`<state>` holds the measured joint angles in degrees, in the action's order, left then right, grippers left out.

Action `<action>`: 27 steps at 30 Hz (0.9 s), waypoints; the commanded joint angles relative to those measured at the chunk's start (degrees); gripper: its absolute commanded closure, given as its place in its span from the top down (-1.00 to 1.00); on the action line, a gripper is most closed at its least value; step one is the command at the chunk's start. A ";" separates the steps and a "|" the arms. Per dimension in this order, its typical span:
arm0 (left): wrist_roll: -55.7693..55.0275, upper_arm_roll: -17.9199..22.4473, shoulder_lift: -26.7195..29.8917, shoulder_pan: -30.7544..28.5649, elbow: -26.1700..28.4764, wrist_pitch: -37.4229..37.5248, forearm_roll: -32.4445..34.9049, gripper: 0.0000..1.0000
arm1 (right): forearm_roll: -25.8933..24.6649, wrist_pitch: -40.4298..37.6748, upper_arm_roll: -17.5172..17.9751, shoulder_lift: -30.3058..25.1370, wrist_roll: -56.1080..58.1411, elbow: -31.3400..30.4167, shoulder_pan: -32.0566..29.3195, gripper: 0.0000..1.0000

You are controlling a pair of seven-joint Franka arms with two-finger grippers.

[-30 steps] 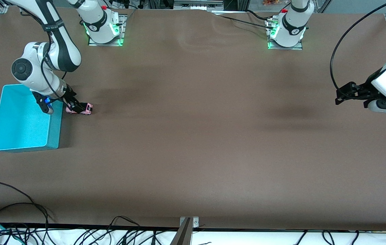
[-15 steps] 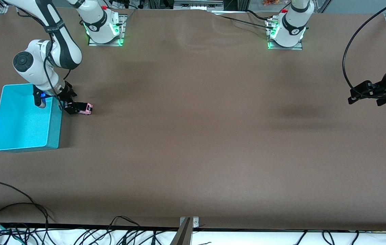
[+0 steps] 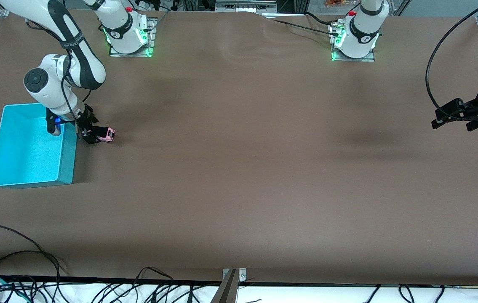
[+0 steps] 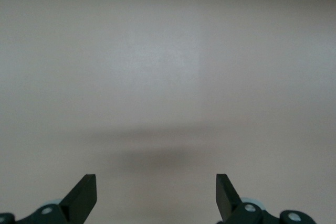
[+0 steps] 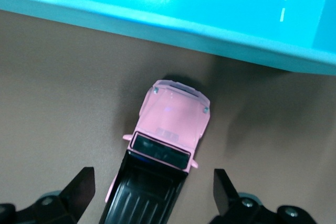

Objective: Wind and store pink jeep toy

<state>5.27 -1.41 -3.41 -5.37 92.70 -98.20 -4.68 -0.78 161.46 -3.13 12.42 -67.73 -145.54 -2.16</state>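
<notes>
Front view. Changes from a second ago: the right arm has drawn its wrist in toward the bin's edge and stands more upright over the toy; the left arm has pulled back toward its own end of the bench. The toy and the bin lie as they did.

Right gripper [image 3: 91, 135]: low over the pink jeep toy [image 3: 106, 134], jaws apart, one on each side of the toy's rear half.

Pink jeep toy: on the bench [image 3: 239, 168], just beside the turquoise bin [image 3: 28, 145], toward the right arm's end.

Left gripper [image 3: 437, 118]: waiting in the air over bare bench at the left arm's end, jaws apart.

Left wrist view. Both fingers [image 4: 84, 198] spread wide, only bench below.

Right wrist view. Jeep's pink bonnet points at the bin wall, not touching it; black roof lies between the spread fingers [image 5: 81, 187], neither pressing it.
</notes>
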 commanded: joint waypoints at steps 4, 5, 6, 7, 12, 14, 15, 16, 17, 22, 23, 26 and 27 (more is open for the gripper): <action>-0.17 -0.08 -0.54 -0.52 -1.91 1.44 -2.00 1.00 | -0.10 2.37 0.23 0.68 -0.91 -0.63 -0.22 0.06; -0.17 0.00 -0.54 -0.52 -1.91 1.44 -2.00 1.00 | -0.18 2.37 0.23 0.59 -0.91 -0.63 -0.22 -0.26; -0.17 -0.08 -0.54 -0.52 -1.91 1.44 -2.00 1.00 | -0.19 2.37 0.23 0.50 -0.91 -0.63 -0.22 -0.48; -0.17 0.00 -0.54 -0.60 -1.91 1.44 -2.00 1.00 | -0.19 2.28 0.23 0.32 -0.91 -0.63 -0.22 -0.75; -0.17 -0.08 -0.54 -0.78 -1.91 1.44 -2.00 1.00 | -0.36 1.93 0.23 -1.08 -1.00 -0.63 -0.13 -1.00; -0.08 -0.08 -0.54 -0.87 -1.91 1.44 -2.00 1.00 | -0.36 1.84 0.32 -1.52 -1.00 -0.54 -0.13 -1.00; -0.08 -0.08 -0.54 -0.87 -1.91 1.52 -1.91 1.00 | -0.45 1.58 0.40 -1.78 -1.00 -0.54 -0.13 -1.00; -0.08 -0.08 -0.54 -0.96 -1.91 1.61 -1.91 1.00 | -0.54 1.58 0.58 -2.13 -1.00 -0.54 -0.13 -1.00; 0.00 -0.08 -0.54 -0.96 -1.91 1.61 -1.91 1.00 | -0.54 1.58 0.67 -2.40 -0.91 -0.54 -0.13 -1.00; -0.08 -0.08 -0.54 -0.87 -1.91 1.61 -1.91 1.00 | -0.80 -0.26 1.19 -3.80 0.41 -0.19 0.05 -1.00; -0.08 -0.08 -0.54 -0.87 -1.91 1.61 -1.91 1.00 | -0.80 -0.70 1.72 -4.07 0.49 -0.10 0.05 -1.00; -0.08 -0.08 -0.54 -0.96 -1.91 1.61 -1.91 1.00 | -0.80 -2.02 2.77 -5.30 1.98 0.78 0.05 -1.00; -0.08 0.00 -0.54 -0.96 -1.91 1.61 -1.91 1.00 | -0.80 -2.72 2.95 -5.56 3.03 0.95 0.05 -1.00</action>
<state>5.23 -1.41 -3.41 -5.90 92.41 -97.95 -4.92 -0.83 162.20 -1.60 10.23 -67.12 -145.21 -2.00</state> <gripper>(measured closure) 0.000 0.485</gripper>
